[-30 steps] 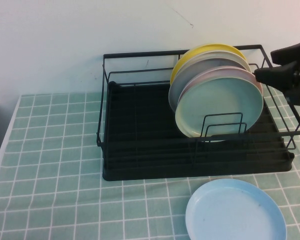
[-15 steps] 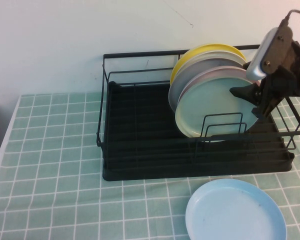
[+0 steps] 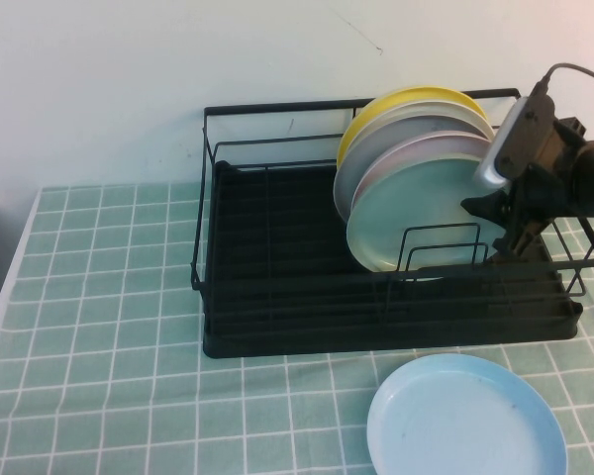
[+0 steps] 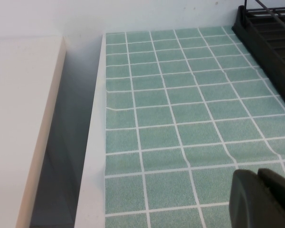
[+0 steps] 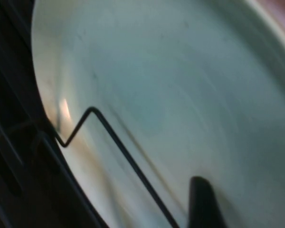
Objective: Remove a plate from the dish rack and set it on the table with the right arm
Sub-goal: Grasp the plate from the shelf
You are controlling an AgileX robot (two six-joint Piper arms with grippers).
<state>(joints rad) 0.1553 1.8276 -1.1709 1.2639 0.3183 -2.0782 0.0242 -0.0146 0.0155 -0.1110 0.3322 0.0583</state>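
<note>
Mint-green plate [image 3: 421, 213] stands on edge in the dish rack [image 3: 277, 297], front of a stack of upright plates, leaning back on the pink plate [image 3: 416, 148] behind it. Behind that a grey plate [image 3: 361, 163], then a yellow plate [image 3: 396, 99] at the back. Low wire dividers [image 3: 441, 247] cross the mint plate's lower face. Stack sits in the rack's right half; left half shows only the slatted black base.

Right gripper [image 3: 495, 223] is at the mint plate's right rim, over the rack's right end, arm coming in from the right edge of the high view. Black fingers [image 3: 485, 203] stand apart, one overlapping the rim from the front; gripper looks spread, not clamped on the plate. Whether a finger touches the plate, cannot tell. Silver-grey wrist camera [image 3: 510, 143] sits above the fingers. Right wrist view is filled by the mint plate's face [image 5: 180, 95], a divider wire [image 5: 118, 142] across it and one dark fingertip [image 5: 202, 202] at the lower edge.

Light blue plate [image 3: 465, 416] lies flat on the table [image 3: 109, 327], in front of the rack's right part, apart from it.

Left gripper [image 4: 263, 197] shows only as a dark corner in the left wrist view, above the checked cloth near the table's left edge, rack corner [image 4: 270, 33] far off; cannot tell its state.
</note>
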